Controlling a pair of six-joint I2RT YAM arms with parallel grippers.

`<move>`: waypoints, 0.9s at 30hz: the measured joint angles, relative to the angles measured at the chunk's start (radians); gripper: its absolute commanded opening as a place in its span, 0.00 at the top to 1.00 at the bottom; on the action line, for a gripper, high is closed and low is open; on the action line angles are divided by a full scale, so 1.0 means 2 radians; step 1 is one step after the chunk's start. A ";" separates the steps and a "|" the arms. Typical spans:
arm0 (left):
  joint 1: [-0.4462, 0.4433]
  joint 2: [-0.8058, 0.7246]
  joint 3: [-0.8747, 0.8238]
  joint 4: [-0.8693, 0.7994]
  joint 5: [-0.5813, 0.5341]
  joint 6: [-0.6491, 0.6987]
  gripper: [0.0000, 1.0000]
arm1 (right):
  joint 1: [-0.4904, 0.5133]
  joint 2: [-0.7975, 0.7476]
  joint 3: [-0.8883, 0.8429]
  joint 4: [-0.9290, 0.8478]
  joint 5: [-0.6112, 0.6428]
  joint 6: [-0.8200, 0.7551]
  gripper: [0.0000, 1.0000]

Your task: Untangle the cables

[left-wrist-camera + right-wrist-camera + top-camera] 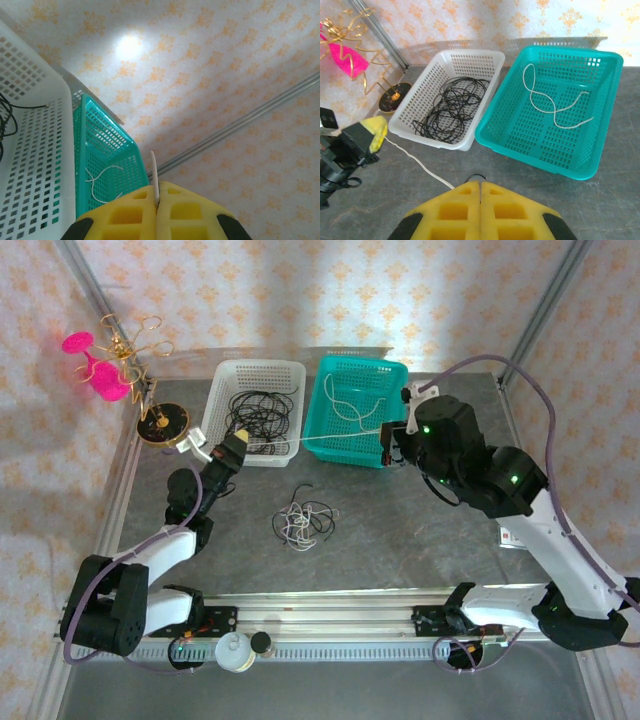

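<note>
- Nearest us, the loose tangle (305,523) of black and whitish cables lies on the table (400,530) between the two arms.
- Beyond it, the left pincer (156,192) and the right pincer (480,186) are each pressed together on a whitish cord (154,172) pulled taut between them.
- Farthest, the white basket (262,365) holds black cables (258,412), and the teal basket (365,362) beside it holds a second pale cord (352,405).

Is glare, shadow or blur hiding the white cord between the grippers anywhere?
Right wrist: sharp, soft even light, white cord clear on the grey table. Left wrist: bright hotspot on the wallpaper, but the cord is crisp at the left gripper. Top external: no glare; cord thin and faint against the teal basket.
</note>
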 measured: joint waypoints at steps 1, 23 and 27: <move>0.002 0.000 0.002 -0.004 0.000 0.000 1.00 | 0.000 0.000 -0.002 -0.001 0.000 0.001 1.00; 0.019 -0.039 0.005 -0.055 -0.014 -0.026 0.39 | 0.000 -0.041 -0.091 0.084 0.004 0.030 1.00; 0.019 -0.060 -0.005 -0.068 -0.018 -0.018 0.33 | -0.001 -0.021 -0.050 0.091 0.015 0.015 1.00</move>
